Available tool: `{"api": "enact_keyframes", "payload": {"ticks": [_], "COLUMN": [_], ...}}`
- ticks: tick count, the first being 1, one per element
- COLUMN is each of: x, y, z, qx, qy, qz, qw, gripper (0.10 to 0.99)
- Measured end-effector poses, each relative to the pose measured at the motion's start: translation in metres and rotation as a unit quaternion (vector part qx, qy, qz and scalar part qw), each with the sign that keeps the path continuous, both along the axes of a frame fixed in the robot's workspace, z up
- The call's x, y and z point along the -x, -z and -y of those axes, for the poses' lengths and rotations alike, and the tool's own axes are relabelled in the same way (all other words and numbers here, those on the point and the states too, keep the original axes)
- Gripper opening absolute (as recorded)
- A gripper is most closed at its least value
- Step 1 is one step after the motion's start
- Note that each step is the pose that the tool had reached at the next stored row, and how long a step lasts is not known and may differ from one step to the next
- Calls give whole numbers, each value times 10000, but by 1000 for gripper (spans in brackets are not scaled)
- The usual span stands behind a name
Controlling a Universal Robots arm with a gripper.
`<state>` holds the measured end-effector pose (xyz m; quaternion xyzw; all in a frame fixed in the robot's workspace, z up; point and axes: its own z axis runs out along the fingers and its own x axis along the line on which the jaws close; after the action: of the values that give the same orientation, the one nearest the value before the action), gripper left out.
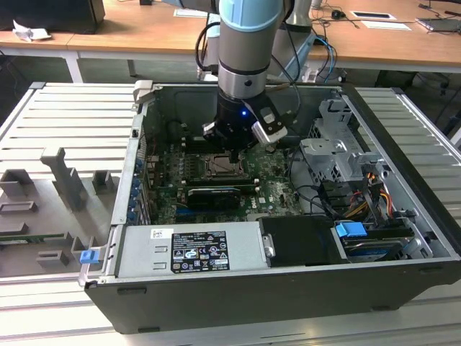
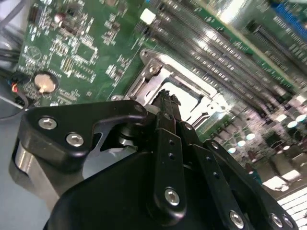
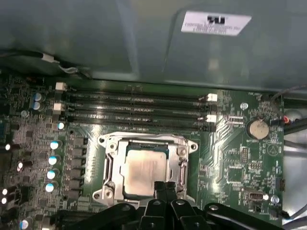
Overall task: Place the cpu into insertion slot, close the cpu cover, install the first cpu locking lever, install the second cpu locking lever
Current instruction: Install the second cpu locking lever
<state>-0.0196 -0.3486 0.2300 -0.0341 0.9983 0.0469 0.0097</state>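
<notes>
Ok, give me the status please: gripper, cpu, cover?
Gripper shut, empty, tips at the socket's edge. Cpu seated in the slot. Cover down around the cpu. Nothing in the way.

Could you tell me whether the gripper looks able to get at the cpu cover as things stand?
Probably yes. The gripper hangs directly over the edge of the cpu cover, which lies flat around the cpu, with nothing between them; its fingers look pressed together.

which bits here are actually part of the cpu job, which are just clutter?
Job:
- pale silvery-beige square cpu, seated in socket
- silvery metal cpu cover frame
- black gripper, at socket edge

Clutter:
- long black memory slots
- round silver coin cell
- blue cable connector
</notes>
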Motion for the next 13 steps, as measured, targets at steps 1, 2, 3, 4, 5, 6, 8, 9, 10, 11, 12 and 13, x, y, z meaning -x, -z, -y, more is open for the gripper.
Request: {"api": "enact_keyframes", "payload": {"ticks": [1, 2, 3, 4, 5, 6, 8, 9, 10, 11, 12, 13], "x": [0, 0, 0, 0, 0, 0, 0, 0, 0, 0, 1, 1], "y": [10, 17, 18, 18, 18, 18, 18, 18, 18, 18, 13, -8], "z": [49, 106, 130, 145, 155, 165, 195, 211, 224, 232, 239, 240], "qx": [-1, -15, -52, -130, -142, -143, -143, -143, -143, -143, -141, -142], "qy": [0, -1, -1, 0, 0, 0, 0, 0, 0, 0, 0, 0], "qz": [-7, -9, -9, -9, -9, -9, -9, -9, -9, -9, -10, -9], "qw": [10000, 10000, 10000, 9999, 9999, 9999, 9999, 9999, 9999, 9999, 9999, 9999], "gripper": [106, 106, 106, 106, 106, 106, 106, 106, 106, 106, 106, 106]}}
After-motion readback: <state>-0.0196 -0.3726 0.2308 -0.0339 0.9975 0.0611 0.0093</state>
